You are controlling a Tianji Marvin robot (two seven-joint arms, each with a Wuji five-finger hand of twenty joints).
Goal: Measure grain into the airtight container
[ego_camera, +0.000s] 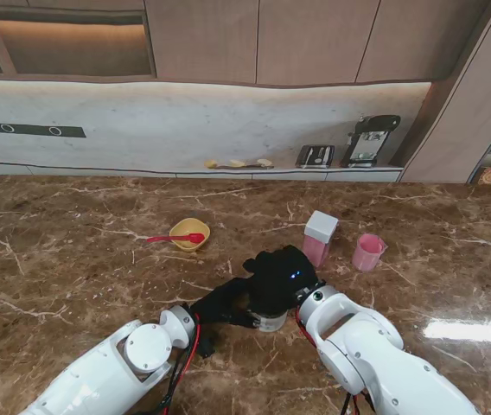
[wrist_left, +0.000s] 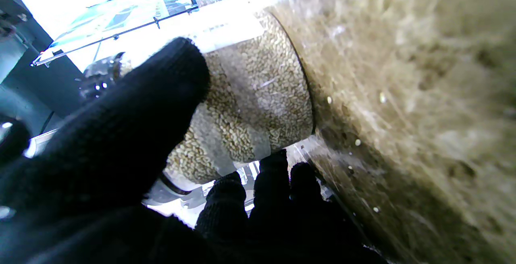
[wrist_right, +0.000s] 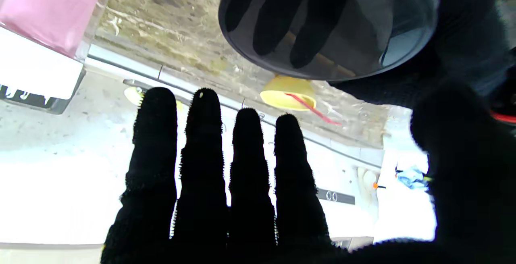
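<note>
Centrally, hands (ego_camera: 282, 272) crowding jar (ego_camera: 271, 321).

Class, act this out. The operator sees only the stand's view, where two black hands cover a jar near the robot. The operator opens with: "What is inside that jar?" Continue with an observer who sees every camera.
Observer: The left wrist view shows the jar holding pale grain behind all the clear wall that shows.
Operator: Is the left hand really gripping it?
Observer: Yes. The left hand has its thumb on one side of the wall and its fingertips on the other.
Operator: And the right hand?
Observer: In the right wrist view, the right hand holds its four fingers straight and side by side, not curled round the dark lid.
</note>
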